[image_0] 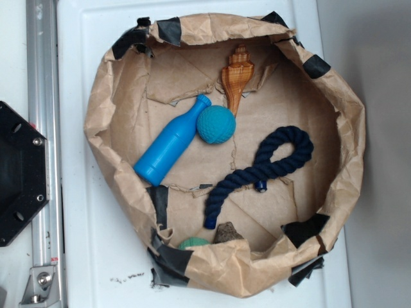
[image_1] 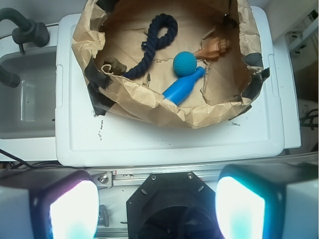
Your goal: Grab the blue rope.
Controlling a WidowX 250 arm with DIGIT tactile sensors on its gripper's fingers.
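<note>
Navy twisted cord, the blue rope (image_1: 155, 39), lies inside the brown paper basin (image_1: 149, 102), well ahead of the tool (image_1: 157, 206) and slightly to its left. Tool fingers (image_1: 72, 209) stand wide apart and hold nothing. A blue bottle (image_1: 183, 86) and a teal ball (image_1: 185, 63) lie just right of the rope.

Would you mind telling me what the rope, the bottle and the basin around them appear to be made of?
The blue rope looks like soft twisted fibre, matte, with visible strands. The bottle seems to be smooth moulded plastic with a slight sheen. The basin is crumpled brown paper, creased, patched with black tape.
</note>
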